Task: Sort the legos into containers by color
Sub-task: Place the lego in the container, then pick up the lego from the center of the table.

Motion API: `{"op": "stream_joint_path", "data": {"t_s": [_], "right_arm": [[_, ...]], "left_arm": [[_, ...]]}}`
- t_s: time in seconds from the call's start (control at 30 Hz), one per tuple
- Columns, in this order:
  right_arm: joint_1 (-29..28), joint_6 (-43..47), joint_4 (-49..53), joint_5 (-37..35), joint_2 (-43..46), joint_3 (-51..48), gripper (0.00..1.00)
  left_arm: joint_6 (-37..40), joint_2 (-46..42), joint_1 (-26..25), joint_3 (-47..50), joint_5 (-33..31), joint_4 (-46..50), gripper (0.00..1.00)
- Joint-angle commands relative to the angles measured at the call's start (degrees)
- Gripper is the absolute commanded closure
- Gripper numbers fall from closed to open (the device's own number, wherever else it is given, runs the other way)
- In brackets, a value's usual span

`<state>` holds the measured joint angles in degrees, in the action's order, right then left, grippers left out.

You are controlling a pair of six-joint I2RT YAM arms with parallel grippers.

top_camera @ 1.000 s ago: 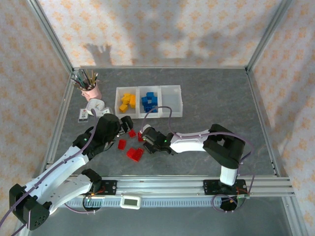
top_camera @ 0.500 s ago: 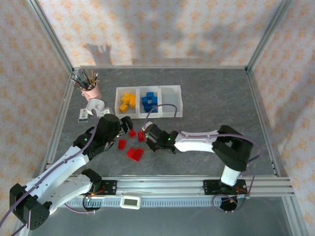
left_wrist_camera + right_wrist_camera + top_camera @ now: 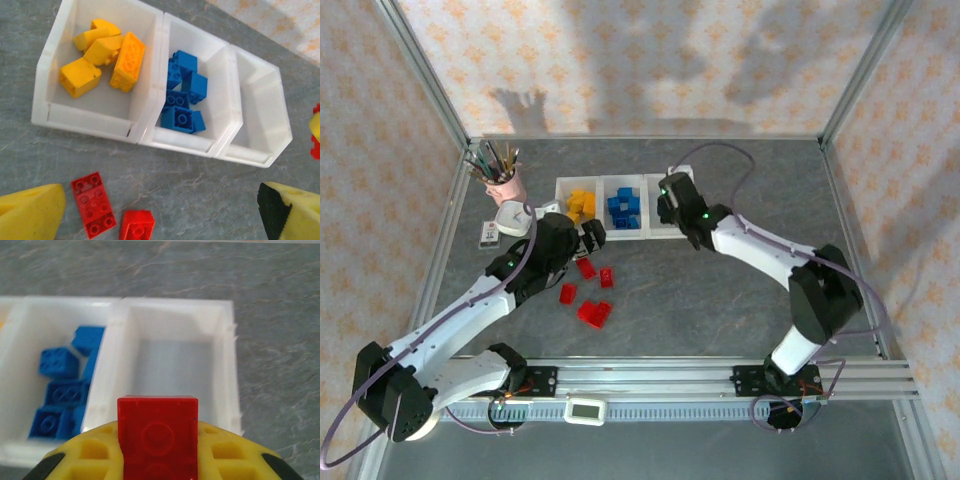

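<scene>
the right end effector [image 3: 670,198] is hanging over the right end of the containers [image 3: 90,117], a row of three joined white bins near the back of the grey tabletop [image 3: 740,300]. its yellow fingers [image 3: 107,434] are squeezing shut on a red lego [image 3: 157,432]. the bumps on that brick are facing the wrist camera. in the right wrist view the red lego is sitting at the near edge of the right bin [image 3: 175,322], and the pale floor of that bin is showing bare. i cannot tell if the brick is right above the bin or a bit to the near side of it.

the left end effector [image 3: 590,236] is hovering just in front of the left bin. its jaws are standing wide apart and are holding nothing.

the yellow legos [image 3: 102,55] are lying in a heap in the left bin. the blue legos [image 3: 182,95] are lying piled in the middle bin.

a few loose red legos [image 3: 593,313] are lying on the tabletop in front of the bins, close to the left arm. in the left wrist view two of them are showing between the jaws: a flat red brick [image 3: 94,202] and a small red brick [image 3: 136,225] just beside it.

a pink cup of pens [image 3: 503,182] is standing at the back left, to the left of the bins.
</scene>
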<state>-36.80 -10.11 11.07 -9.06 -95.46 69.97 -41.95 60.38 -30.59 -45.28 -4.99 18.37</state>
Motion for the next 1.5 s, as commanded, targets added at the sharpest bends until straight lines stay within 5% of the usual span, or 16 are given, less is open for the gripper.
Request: {"op": "stream_joint_path", "data": {"t_s": [0.0, 0.17, 0.27, 0.57, 0.8, 1.03, 1.23, 1.47], "right_arm": [[2.32, -1.84, 0.83, -3.16, -5.55, 4.32, 0.79], [4.53, -0.37, 2.37, -1.84, -15.66, 13.46, 0.76], [4.54, 0.22, 3.14, -2.85, -18.16, 16.59, 0.6], [-0.55, -0.02, 4.72, 1.65, -8.46, 10.02, 0.28], [-12.72, -9.92, 6.24, 2.73, -1.95, -0.35, 0.21], [-23.19, -18.86, 3.86, 2.52, -6.49, -1.3, 0.14], [-26.59, -20.79, 3.62, 1.65, -13.04, 2.28, 0.14], [-26.91, -20.05, 3.92, -0.48, -18.47, 5.29, 0.25]], "left_arm": [[1.39, 1.19, 0.43, -2.31, -2.32, -3.25, 0.01], [1.79, 3.38, 0.71, -3.37, -2.42, -3.98, 0.01], [1.7, 3.63, 0.78, -3.15, -2.81, -4.52, 0.01], [2.21, 0.49, 1.1, -2.53, -3.09, -0.35, 0.01], [0.91, -8.34, 1.23, 0.18, -6.25, 9.27, 0.01], [-1.52, -15.62, 1.21, 1.94, -8.35, 17.71, 0.01], [-3.21, -19.35, 1.23, 2.95, -8.56, 20.87, 0.01], [-4.01, -20.72, 1.22, 4.44, -8.46, 21.03, 0.01]]}}
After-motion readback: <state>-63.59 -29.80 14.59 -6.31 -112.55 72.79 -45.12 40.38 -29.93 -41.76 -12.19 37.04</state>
